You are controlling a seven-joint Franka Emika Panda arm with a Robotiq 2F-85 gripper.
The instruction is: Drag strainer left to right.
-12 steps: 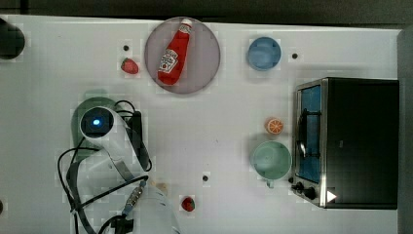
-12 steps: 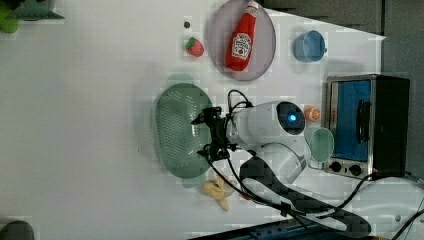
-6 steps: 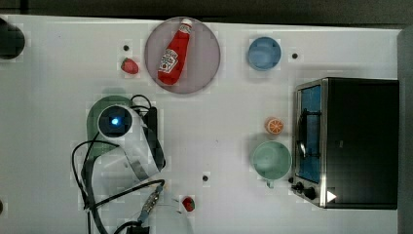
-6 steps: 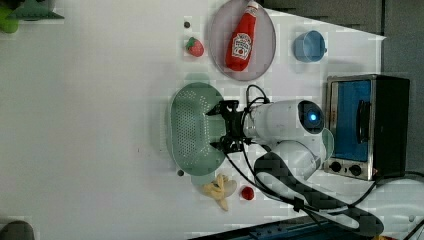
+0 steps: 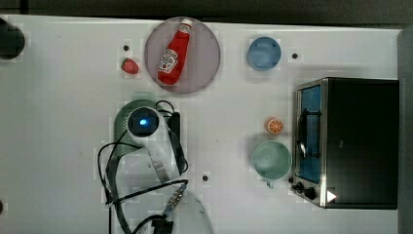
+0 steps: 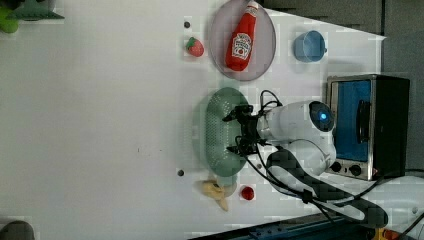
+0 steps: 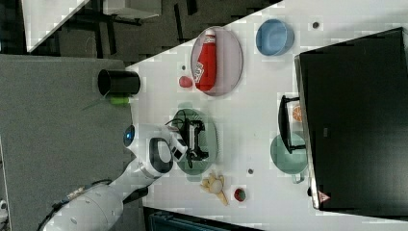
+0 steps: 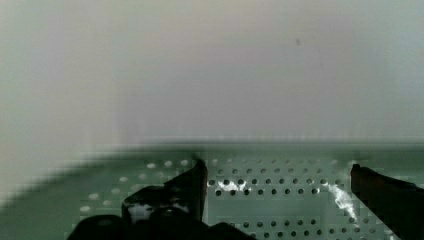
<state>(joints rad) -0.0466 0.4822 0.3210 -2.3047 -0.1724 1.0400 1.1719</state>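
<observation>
**One spread claw set down inside a mint-green strainer, with the drag not yet finished**

Shows a pale mint-green oval plastic strainer with a dotted, perforated base, resting on the white table at mid-table. In the top view, sits left of centre, mostly hidden beneath the white robot arm. Lies just below a round grey plate carrying a red ketchup bottle.

Shows a black two-fingered claw reaching down into the basin, jaws spread wide and pinching nothing. In the wrist view, has both dark fingers hovering over or resting on the perforated floor; contact cannot be told. Stands close to the rim on the arm's side in the left view, not in the middle of the basin.

Runs its long axis up and down in the left view, so crosswise to the drag. Judged from the task, calls for a push against the inner wall toward the top view's right. Leaves open table that way before reaching a small orange slice, a round mint-green cup and a black toaster oven. Risks the claw riding over the low rim if lifted.
</observation>
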